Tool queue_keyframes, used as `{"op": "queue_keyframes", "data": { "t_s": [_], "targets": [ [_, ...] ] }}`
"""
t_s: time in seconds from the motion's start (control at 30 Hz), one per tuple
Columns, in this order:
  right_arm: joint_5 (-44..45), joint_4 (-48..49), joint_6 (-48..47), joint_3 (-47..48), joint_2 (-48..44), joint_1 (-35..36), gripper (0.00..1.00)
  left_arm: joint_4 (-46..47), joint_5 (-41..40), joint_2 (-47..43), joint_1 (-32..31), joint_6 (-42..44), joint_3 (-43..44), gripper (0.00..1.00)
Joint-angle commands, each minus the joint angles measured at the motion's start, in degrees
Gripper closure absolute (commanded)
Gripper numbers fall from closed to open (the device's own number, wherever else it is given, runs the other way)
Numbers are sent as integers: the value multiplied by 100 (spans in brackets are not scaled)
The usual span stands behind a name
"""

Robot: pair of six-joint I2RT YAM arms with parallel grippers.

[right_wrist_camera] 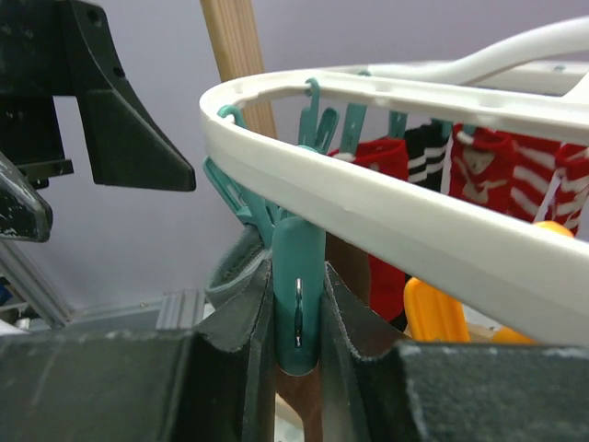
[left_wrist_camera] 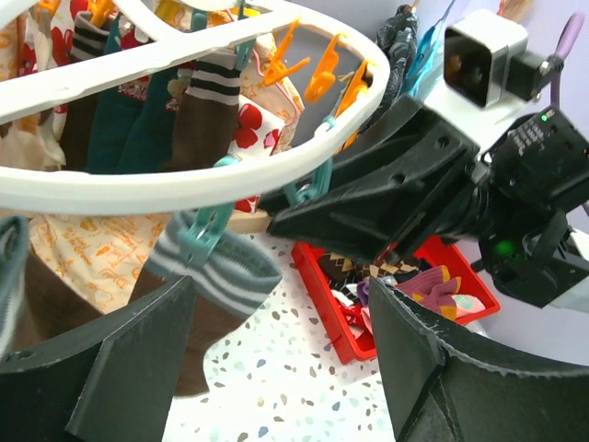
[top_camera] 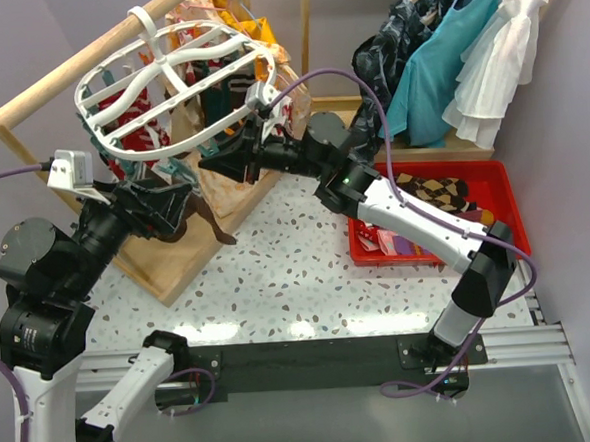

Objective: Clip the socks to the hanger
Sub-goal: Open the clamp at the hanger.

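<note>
Top view: the hanger (top_camera: 166, 79) hangs tilted from the wooden rail (top_camera: 75, 69), and both arms reach up to its near rim. Spare socks lie in the red tray (top_camera: 501, 183).

Left wrist: the left gripper (left_wrist_camera: 276, 318) has its jaws spread, either side of a brown sock (left_wrist_camera: 216, 272) with a striped cuff.

Right wrist: the right gripper (right_wrist_camera: 296, 308) pinches a teal clip (right_wrist_camera: 299, 258) on the rim. The clipping step seems in hand; next the cuff needs seating in the clip's mouth before the gripper lets go

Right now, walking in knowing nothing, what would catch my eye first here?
Probably the big white hanger hung on the wooden rail at upper left, ringed with teal and orange clips and carrying socks. Under its rim the right gripper pinches one teal clip, with the left gripper open beside a striped sock. A red tray of loose socks sits on the right.
</note>
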Motion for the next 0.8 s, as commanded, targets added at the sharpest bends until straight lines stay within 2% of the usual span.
{"op": "queue_keyframes", "data": {
  "t_s": [0.0, 0.17, 0.4, 0.77],
  "targets": [
    [379, -100, -532, -129, -287, 443, 100, 85, -101, 71, -36, -175, 83, 20],
    [1283, -355, -1129, -191, -278, 954, 100, -29, -356, 80, -36, -280, 74, 21],
    [2031, -680, -1770, 72, -15, 1552, 100, -170, -707, 124, -36, -447, 39, 24],
    [2182, -769, -2010, 213, 232, 1763, 100, 93, -822, 317, -36, -755, -154, 30]
  ]
}}
